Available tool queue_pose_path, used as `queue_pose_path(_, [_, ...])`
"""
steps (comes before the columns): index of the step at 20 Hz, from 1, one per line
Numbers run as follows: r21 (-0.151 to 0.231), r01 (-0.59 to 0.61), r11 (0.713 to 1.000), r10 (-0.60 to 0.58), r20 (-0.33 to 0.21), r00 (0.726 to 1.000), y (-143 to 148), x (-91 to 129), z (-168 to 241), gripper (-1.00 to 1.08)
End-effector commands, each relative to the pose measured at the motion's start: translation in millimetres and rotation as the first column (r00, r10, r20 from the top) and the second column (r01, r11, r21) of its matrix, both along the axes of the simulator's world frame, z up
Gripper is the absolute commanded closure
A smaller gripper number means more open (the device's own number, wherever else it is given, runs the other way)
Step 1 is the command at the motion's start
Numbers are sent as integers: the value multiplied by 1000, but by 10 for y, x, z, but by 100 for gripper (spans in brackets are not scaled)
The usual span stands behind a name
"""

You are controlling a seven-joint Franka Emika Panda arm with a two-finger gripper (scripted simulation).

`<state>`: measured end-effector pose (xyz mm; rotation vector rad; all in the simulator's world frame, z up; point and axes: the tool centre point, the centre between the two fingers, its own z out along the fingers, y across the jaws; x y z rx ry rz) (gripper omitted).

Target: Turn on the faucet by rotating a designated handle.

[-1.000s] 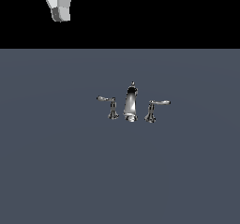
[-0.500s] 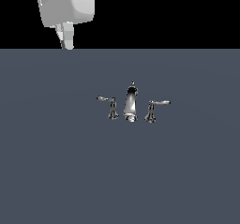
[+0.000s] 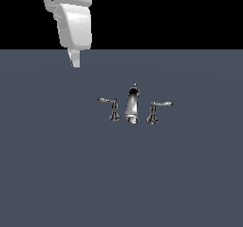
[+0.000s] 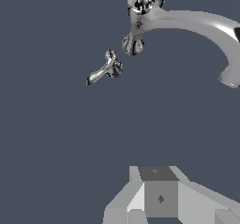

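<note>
Gripper [image 3: 75, 60]: hanging off the white arm at about 11 o'clock in the exterior view, carrying nothing. Honestly can't tell how far apart the fingers are; they read as one pale tip from outside, and the wrist view only catches grey blocks of the hand [image 4: 159, 197].
Change: a second ago only a corner of the arm poked in up top, now the whole wrist has come down into frame with the tip just crossing onto the grey floor [image 3: 57, 174]. So it's approach phase, nothing touched yet.
Handle [image 3: 110, 106]: the thin, darker lever, around 9 o'clock from the spout, lever tip pointing out to 9. Well apart from the gripper, sitting roughly at its 4 o'clock.
Faucet [image 3: 133, 105]: same spot as before, tall spout in the middle, brighter longer lever [image 3: 157, 109] at its 3 o'clock.
Wrist view: handle [image 4: 107, 68] is already in sight beside the spout base, so I'd guess it's lined up okay-ish.
Still to do: pretty much everything, reach, contact, rotate.
</note>
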<state>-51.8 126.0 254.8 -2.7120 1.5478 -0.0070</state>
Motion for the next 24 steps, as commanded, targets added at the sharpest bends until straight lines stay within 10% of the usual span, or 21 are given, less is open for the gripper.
queue_pose_path(1, [0, 49, 999, -49, -1, 999, 1, 116, -113, 108])
queue_pose_path(12, [-6, 278, 961, -278, -5, 960, -90, 661, -653, 108])
queue_pose_path(24, [-15, 541, 841, -541, -9, 841, -390, 1287, -1309, 108])
